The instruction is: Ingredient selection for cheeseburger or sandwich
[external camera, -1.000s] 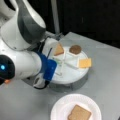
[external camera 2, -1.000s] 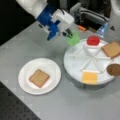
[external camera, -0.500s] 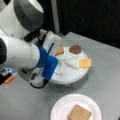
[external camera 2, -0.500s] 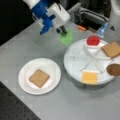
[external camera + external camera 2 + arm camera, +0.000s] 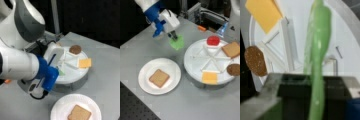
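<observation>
Front view: claw (image 5: pixel 173 36) pinching the green lettuce (image 5: pixel 177 42), held in the air just off the segmented tray's (image 5: pixel 192 63) rim on its left. Tomato (image 5: pixel 213 40), bread square (image 5: pixel 231 49), patty (image 5: pixel 234 69) and cheese (image 5: pixel 209 77) sit in tray compartments. Second bread square (image 5: pixel 158 78) lies on the paper plate (image 5: pixel 146 86), left of the tray on the bench (image 5: pixel 195 105).

Other front view: arm covers the tray's left side; lettuce (image 5: pixel 60 72) peeks out from behind the gripper.

Wrist view: lettuce (image 5: pixel 317 50) hangs edge-on over the tray.

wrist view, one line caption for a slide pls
Gripper shut on the green lettuce, hanging above the white segmented tray holding cheese and patty.
</observation>
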Available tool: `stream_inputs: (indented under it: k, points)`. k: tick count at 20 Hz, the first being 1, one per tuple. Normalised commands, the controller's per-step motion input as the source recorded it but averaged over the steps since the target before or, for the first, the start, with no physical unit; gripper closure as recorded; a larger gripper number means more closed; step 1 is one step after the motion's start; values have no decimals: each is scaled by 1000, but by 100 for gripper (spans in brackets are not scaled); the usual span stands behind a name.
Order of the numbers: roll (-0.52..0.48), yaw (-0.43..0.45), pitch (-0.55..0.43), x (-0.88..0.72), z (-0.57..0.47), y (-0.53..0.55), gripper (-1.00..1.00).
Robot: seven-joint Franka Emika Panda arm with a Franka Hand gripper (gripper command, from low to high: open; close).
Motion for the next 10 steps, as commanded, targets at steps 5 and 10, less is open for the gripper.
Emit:
stream_inputs:
  k: [5,10]
  points:
    - [227,115,149,536,48,-76,100]
    - [194,233,168,750,-5,-134,100]
